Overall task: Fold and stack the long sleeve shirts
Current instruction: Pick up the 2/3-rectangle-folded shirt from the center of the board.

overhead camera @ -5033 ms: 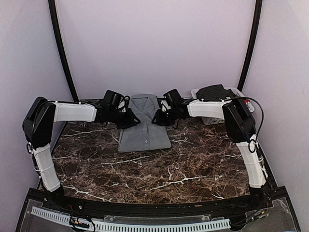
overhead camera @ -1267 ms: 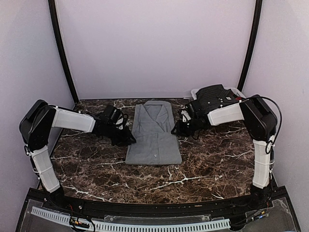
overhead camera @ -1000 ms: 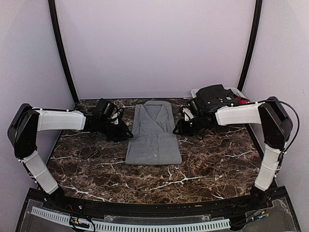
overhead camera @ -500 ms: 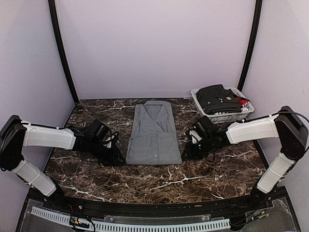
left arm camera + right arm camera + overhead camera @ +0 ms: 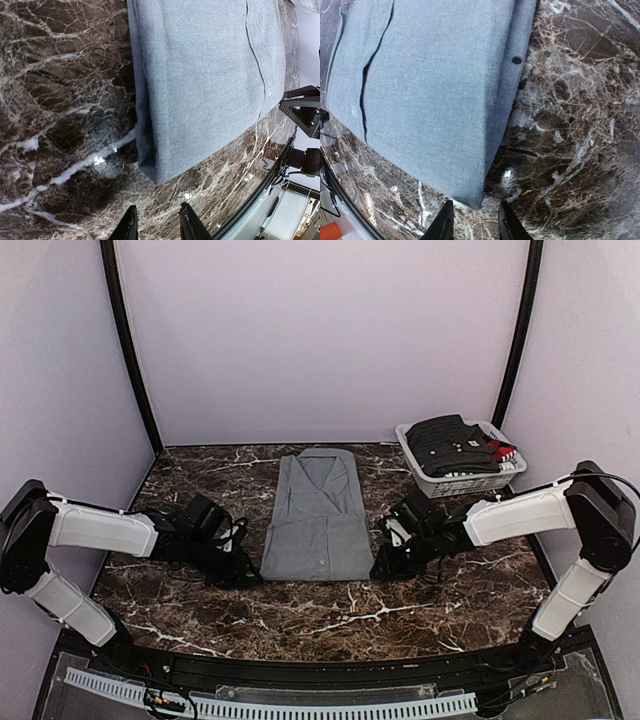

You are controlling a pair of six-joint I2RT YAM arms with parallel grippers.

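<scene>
Shirt (image 5: 318, 515): lay mid bench (image 5: 300, 615), sleeves tucked, collar far.
L claw (image 5: 243, 575): part-spread, empty, by near hem corner.
R claw (image 5: 383, 565): same, opp. corner.
Tip: you needed both tips under hem, level.

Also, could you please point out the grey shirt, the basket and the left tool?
grey shirt (image 5: 318, 525): top view, middle of its front.
basket (image 5: 468, 483): top view, front wall.
left tool (image 5: 158, 209): left wrist view, between its fingertips.
</scene>
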